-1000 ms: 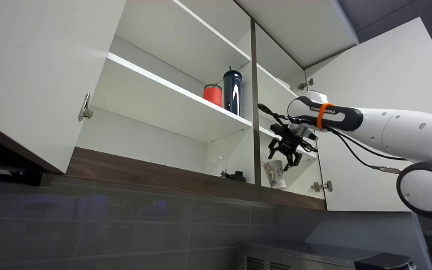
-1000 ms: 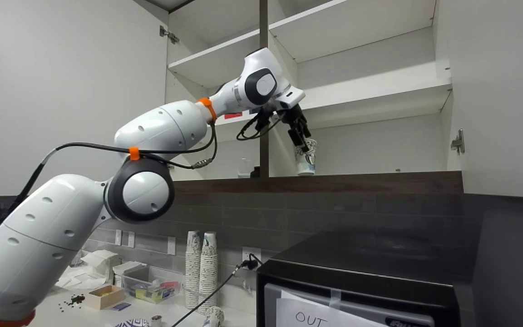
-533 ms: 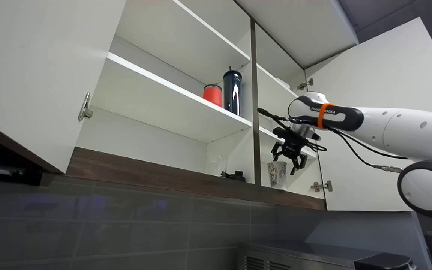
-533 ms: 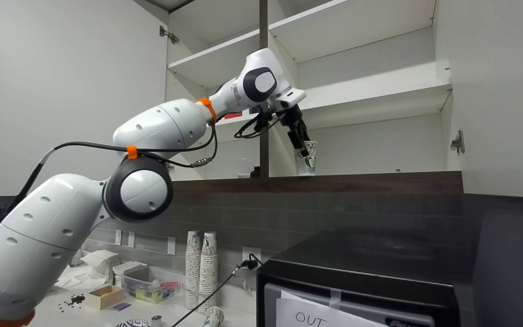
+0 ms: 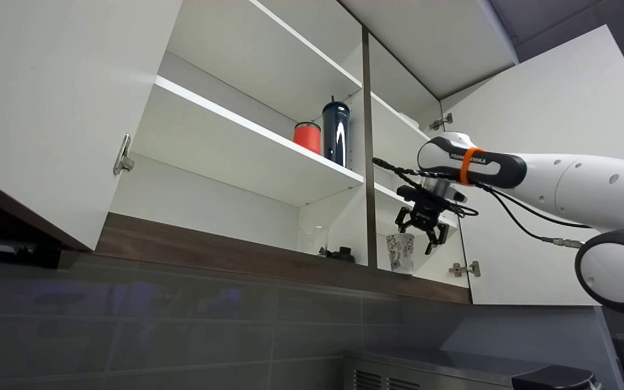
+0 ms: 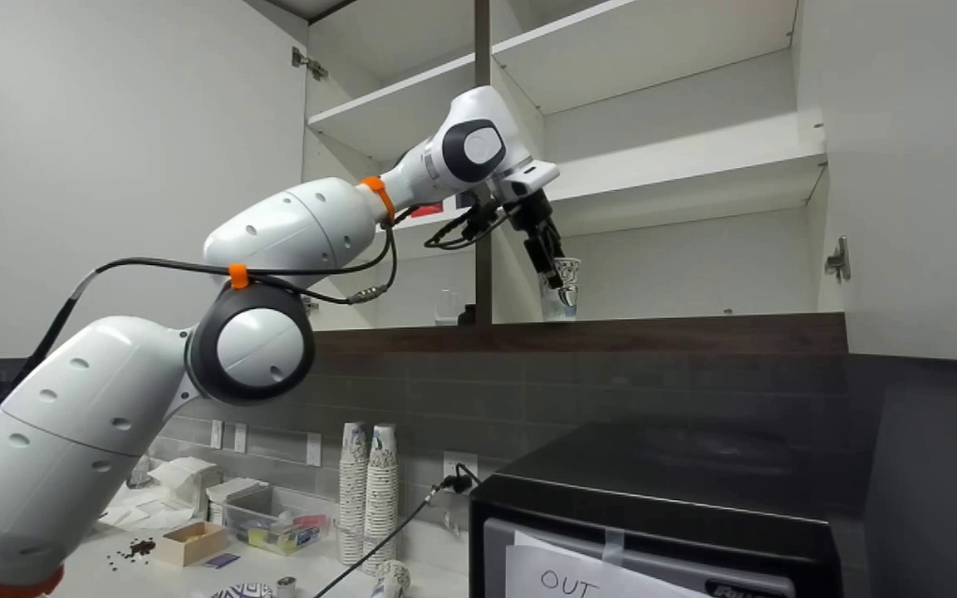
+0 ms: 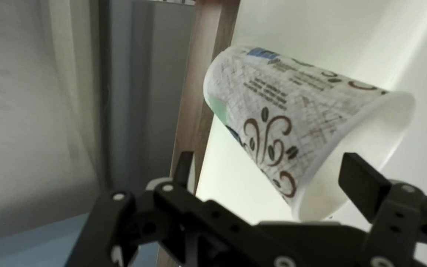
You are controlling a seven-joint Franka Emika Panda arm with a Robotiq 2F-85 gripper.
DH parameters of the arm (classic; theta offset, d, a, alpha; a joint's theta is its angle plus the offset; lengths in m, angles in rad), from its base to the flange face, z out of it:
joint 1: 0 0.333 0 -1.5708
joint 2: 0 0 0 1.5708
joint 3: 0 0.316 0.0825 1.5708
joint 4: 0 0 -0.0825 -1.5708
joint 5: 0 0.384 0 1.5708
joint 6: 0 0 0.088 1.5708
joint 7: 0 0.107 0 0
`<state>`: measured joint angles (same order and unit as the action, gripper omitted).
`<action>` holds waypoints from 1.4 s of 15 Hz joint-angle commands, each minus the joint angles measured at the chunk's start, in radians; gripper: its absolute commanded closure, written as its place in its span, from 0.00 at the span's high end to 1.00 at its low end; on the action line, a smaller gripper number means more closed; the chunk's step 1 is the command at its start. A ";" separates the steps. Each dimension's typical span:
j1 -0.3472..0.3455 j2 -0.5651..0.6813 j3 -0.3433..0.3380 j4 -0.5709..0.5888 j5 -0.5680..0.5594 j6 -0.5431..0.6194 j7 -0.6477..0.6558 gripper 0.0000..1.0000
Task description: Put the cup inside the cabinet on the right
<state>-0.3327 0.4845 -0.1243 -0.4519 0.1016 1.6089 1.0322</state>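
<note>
The cup point(image 5: 401, 255) stands upright on the floor of the right-hand cabinet point(image 5: 432, 264), near its dark wood front edge point(image 6: 661, 335). By the cup's mouth the fingers point(image 7: 363, 187) are spread apart, clamping nothing; in the wrist view one overlaps the opening — whether it touches the rim, I cannot tell. The step in hand looks like release, placing essentially done. The next move calls for backing the arm point(image 6: 296, 228) away gently — a snagged rim could tip the cup outward.
</note>
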 commanded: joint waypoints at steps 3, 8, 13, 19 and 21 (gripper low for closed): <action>-0.027 -0.047 0.007 -0.018 0.018 -0.011 -0.058 1.00; -0.073 -0.079 0.020 -0.012 0.065 0.006 -0.153 1.00; -0.155 -0.124 0.046 -0.021 0.155 -0.038 -0.462 1.00; -0.274 -0.192 0.043 -0.038 0.242 -0.190 -0.845 1.00; -0.312 -0.205 0.043 -0.038 0.270 -0.259 -0.958 1.00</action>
<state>-0.5871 0.3177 -0.0924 -0.4520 0.3120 1.4390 0.2265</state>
